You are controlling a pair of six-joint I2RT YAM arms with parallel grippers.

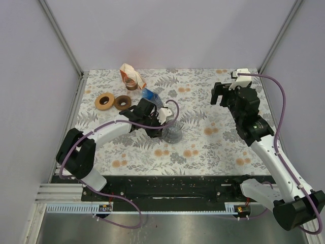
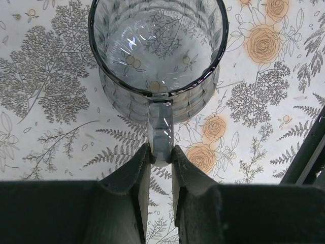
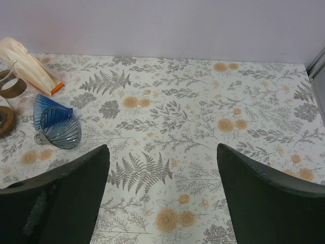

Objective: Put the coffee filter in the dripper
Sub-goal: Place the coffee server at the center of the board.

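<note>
The dripper (image 3: 57, 127), a blue ribbed cone, lies on its side left of centre towards the back of the floral table; the top view shows the dripper (image 1: 151, 95) just behind the left arm. A cream paper coffee filter (image 3: 26, 63) with an orange edge lies further back, seen from above as the coffee filter (image 1: 127, 71). My left gripper (image 2: 161, 153) is shut on the handle of a clear ribbed glass mug (image 2: 157, 46), which stands upright at mid-table (image 1: 173, 134). My right gripper (image 3: 162, 152) hangs open and empty over the right side (image 1: 219, 94), well away from the dripper.
Two brown tape rolls (image 1: 104, 100) (image 1: 122, 102) lie at the left rear. A small clear glass with something brown in it (image 1: 133, 83) stands next to the filter. White walls close in the table on three sides.
</note>
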